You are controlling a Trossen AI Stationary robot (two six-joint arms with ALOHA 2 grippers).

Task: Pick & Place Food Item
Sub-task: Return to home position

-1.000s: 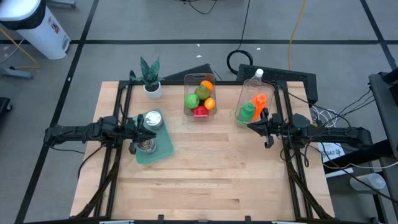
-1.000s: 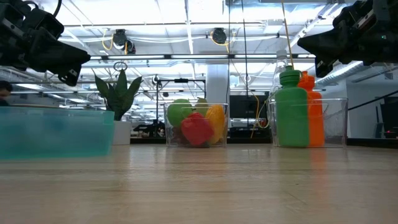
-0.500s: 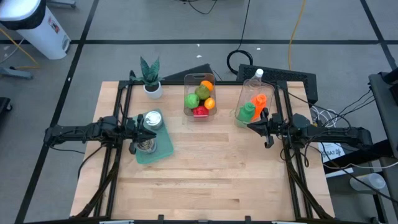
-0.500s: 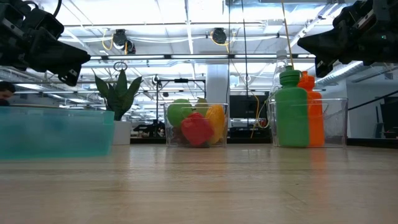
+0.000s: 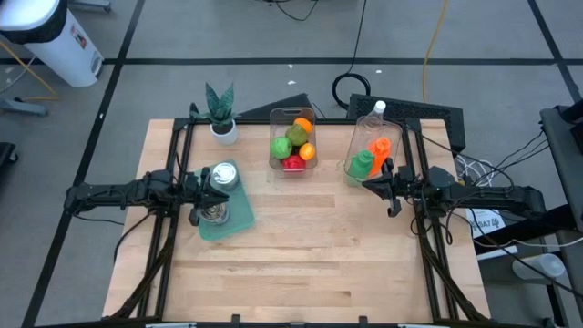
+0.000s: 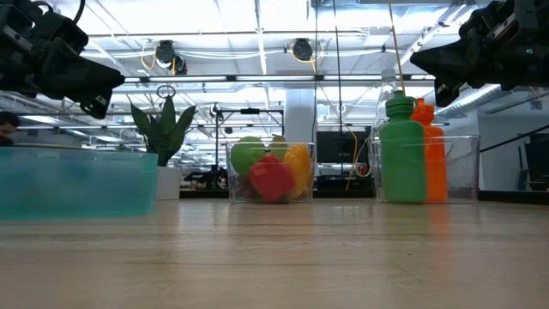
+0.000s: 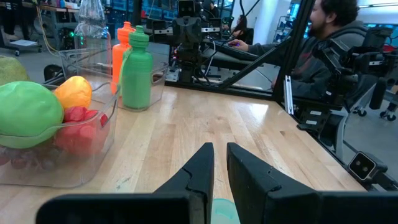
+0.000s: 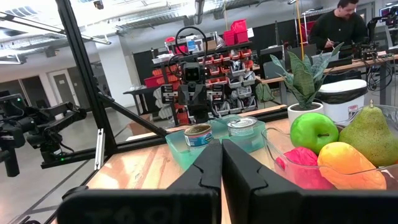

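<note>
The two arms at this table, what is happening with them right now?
Nothing is being carried. The left end effector hangs above the blue bin that holds the tuna cans. The right end effector hangs near the clear bin of bottles. Both are shut and empty. The fruit lies in the transparent bin at the back middle. The sorting looks finished, and the arms appear parked.

Bright, even light comes from overhead. In the low view, rows of ceiling strip lights (image 6: 257,39) glare white in the room beyond the table. Against them the left arm (image 6: 51,51) and right arm (image 6: 480,47) show as dark silhouettes. From above, the wooden table (image 5: 310,246) is evenly lit, with only soft, faint shadows. A pale sheen lies on the wall of the transparent fruit bin (image 7: 81,163).
</note>
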